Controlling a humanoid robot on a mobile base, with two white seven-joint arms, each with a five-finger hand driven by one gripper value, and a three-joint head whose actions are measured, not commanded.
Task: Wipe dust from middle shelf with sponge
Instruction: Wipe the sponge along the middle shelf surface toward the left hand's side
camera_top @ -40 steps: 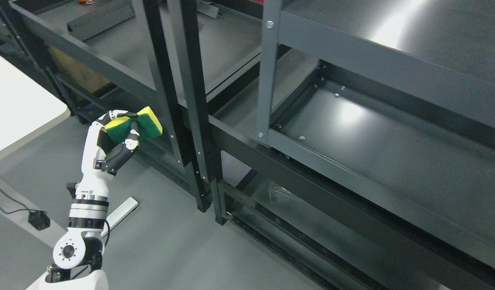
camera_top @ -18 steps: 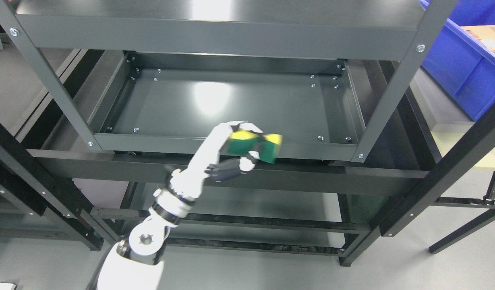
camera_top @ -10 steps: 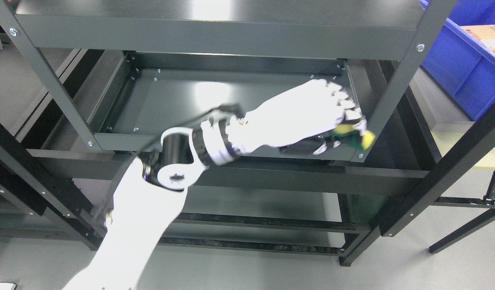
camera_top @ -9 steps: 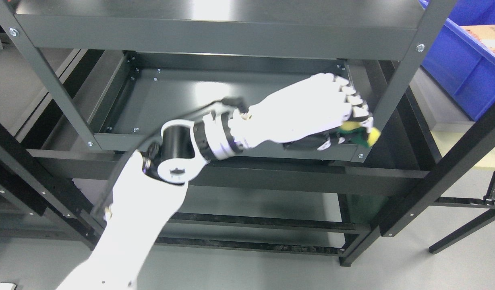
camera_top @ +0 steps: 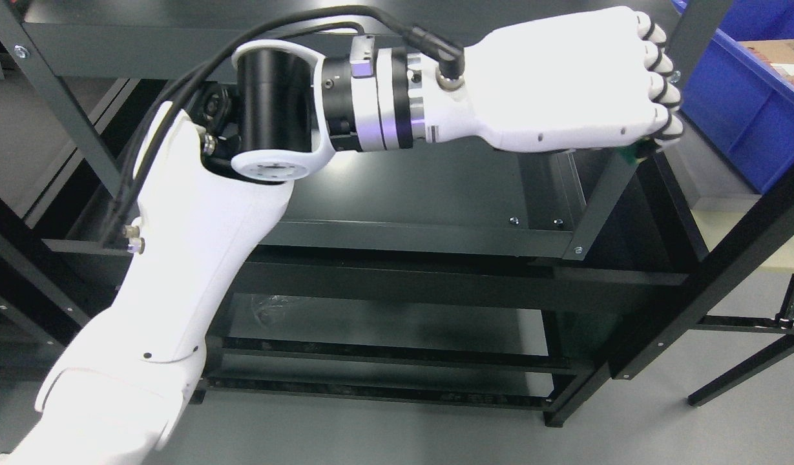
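Shelf rack (camera_top: 429,236): its middle shelf is mostly hidden behind the arm now.
Left hand (camera_top: 577,84): has lifted up near the right post, fingers curled around the sponge.
Sponge (camera_top: 632,152): only a green bit peeks out under the hand, off the shelf, so wiping has stopped.

Left arm (camera_top: 177,271): glossy white moulded shell, broad and tapering toward the wrist end. Two small silver fittings on its outer edge, a few tiny dark dots lower on the shell.

Wrist joint (camera_top: 274,106): black cylinder in a white yoke, round white cap with a ring of small holes. Next toward the hand, stacked black and polished silver rings, one with a violet tint.

Black cables (camera_top: 293,19) arch over the joint and end in an angled black plug at the hand's base.

Left hand (camera_top: 564,81): smooth white back, small dark dots near lower edge; white knuckle segments (camera_top: 658,64) separated by black joints.
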